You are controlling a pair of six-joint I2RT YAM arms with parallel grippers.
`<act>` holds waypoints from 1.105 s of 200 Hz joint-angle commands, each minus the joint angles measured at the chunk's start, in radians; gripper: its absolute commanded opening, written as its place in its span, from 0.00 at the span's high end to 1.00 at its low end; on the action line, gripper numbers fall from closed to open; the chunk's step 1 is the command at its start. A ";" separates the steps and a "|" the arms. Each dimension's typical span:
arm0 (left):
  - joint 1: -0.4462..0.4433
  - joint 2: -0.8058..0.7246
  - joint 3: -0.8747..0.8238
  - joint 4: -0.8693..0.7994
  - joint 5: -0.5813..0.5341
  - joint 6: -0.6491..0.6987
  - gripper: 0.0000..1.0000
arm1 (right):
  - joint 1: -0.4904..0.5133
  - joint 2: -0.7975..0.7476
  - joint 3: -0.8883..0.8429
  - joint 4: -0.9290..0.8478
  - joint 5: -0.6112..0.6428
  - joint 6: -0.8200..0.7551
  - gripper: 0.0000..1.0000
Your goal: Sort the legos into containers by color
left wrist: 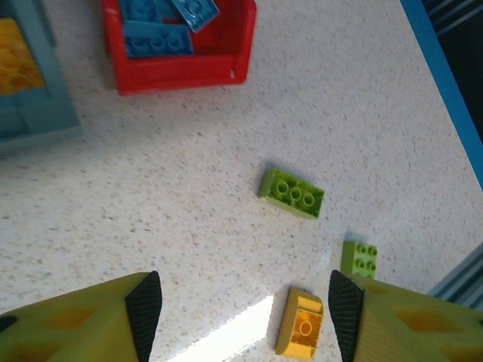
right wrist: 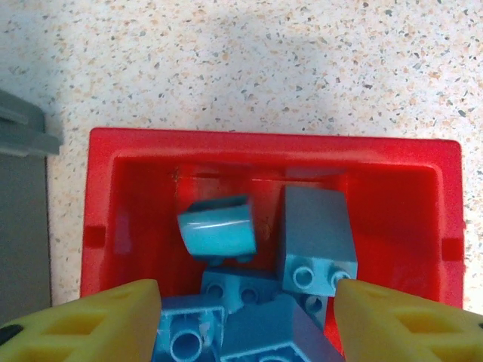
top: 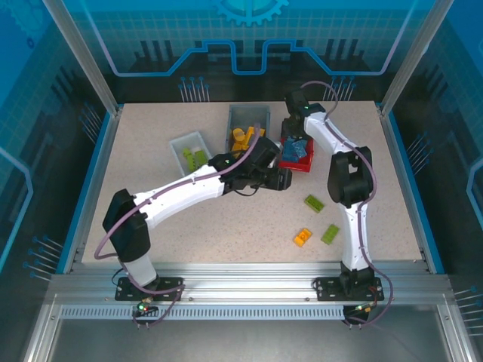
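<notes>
My right gripper (top: 296, 141) (right wrist: 249, 332) hangs open over the red bin (top: 287, 161) (right wrist: 264, 154), nothing between its yellow fingers (right wrist: 113, 324). Several blue legos (right wrist: 313, 237) lie piled in that bin; a pale blue curved one (right wrist: 217, 228) sits tilted on top. My left gripper (top: 284, 179) (left wrist: 245, 320) is open and empty above the table, just left of the red bin (left wrist: 181, 72). Below it lie a yellow lego (left wrist: 300, 323) (top: 303, 237) and two long lime legos.
The grey bin (top: 235, 113) at the back holds yellow pieces (top: 245, 138). The white bin (top: 179, 143) to its left holds lime legos (top: 194, 157). A blue rail (left wrist: 441, 68) marks the table's right edge. Speckled tabletop lies open at front left.
</notes>
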State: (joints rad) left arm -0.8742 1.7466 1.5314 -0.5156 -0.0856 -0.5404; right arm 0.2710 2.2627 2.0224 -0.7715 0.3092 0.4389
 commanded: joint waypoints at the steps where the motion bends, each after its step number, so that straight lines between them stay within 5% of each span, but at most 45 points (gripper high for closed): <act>1: -0.032 0.048 0.038 0.012 0.046 -0.017 0.35 | -0.004 -0.174 -0.061 0.002 -0.025 -0.011 0.36; 124: -0.106 0.533 0.426 -0.121 0.028 -0.801 0.31 | -0.017 -1.172 -0.764 -0.132 0.080 0.080 0.33; 221: -0.100 0.729 0.603 -0.184 0.122 -1.103 0.31 | -0.017 -1.321 -0.859 -0.205 0.053 0.108 0.34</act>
State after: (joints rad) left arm -0.9771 2.4348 2.0716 -0.6174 -0.0078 -1.5215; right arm 0.2672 0.9516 1.1835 -0.9585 0.3801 0.5312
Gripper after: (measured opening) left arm 0.696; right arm 0.663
